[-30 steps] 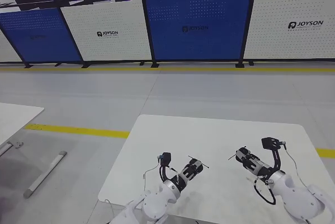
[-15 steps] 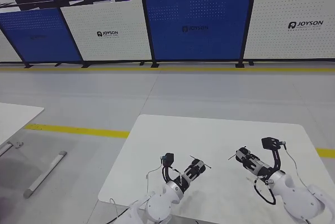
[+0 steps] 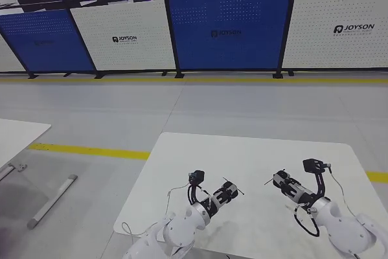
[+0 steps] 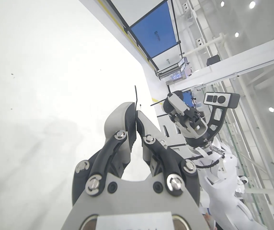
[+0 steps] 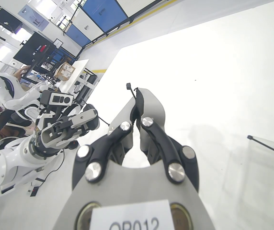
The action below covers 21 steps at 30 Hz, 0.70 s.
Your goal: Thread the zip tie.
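Observation:
Over the white table my left gripper is shut on a thin black zip tie, whose tip sticks out past the fingertips. My right gripper is shut on another black zip tie piece, its square head showing just beyond the fingertips. The two grippers face each other above the table's near half, a short gap apart. In the left wrist view the right gripper appears farther off with its tie pointing this way.
A thin black strip lies on the table close beside the right arm. Blue and white partition panels stand across the floor behind the table. Another white table corner is at the far left.
My left arm has shifted slightly toward the right gripper, carrying its zip tie along. The right arm has stayed where it was.

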Each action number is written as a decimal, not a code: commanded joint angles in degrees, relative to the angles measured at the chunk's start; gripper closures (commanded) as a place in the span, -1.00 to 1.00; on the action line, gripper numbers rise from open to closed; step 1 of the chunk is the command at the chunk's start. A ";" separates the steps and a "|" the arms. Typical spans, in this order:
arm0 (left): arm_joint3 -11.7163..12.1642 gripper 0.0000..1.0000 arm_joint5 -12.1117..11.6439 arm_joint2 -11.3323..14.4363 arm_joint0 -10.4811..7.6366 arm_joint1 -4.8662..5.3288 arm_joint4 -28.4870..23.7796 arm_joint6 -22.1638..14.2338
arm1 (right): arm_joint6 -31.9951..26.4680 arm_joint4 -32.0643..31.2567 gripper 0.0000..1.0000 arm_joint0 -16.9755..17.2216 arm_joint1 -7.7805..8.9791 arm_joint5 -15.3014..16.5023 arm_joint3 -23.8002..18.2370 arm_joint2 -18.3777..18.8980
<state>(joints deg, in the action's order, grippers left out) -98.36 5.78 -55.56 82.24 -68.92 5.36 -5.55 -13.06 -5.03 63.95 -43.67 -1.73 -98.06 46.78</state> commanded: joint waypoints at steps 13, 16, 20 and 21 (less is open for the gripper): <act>0.00 1.00 -0.01 0.00 0.00 0.00 0.00 -0.01 | 3.12 -0.60 1.00 1.92 -0.12 1.60 -0.44 0.61; 0.00 1.00 -0.01 0.00 0.00 0.00 0.00 -0.01 | 6.61 -0.66 1.00 5.60 0.00 4.25 -1.22 1.79; 0.00 1.00 -0.01 0.00 0.00 0.00 0.00 -0.01 | 10.83 -1.68 1.00 9.74 -0.06 5.84 -2.40 2.76; 0.00 1.00 -0.01 0.00 0.00 0.00 0.00 -0.01 | 11.76 -2.03 1.00 10.83 -0.18 6.24 -3.13 2.70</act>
<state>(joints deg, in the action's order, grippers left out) -98.37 5.78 -55.56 82.24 -68.92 5.35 -5.57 -2.13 -6.82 73.90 -43.75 4.26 -100.66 49.53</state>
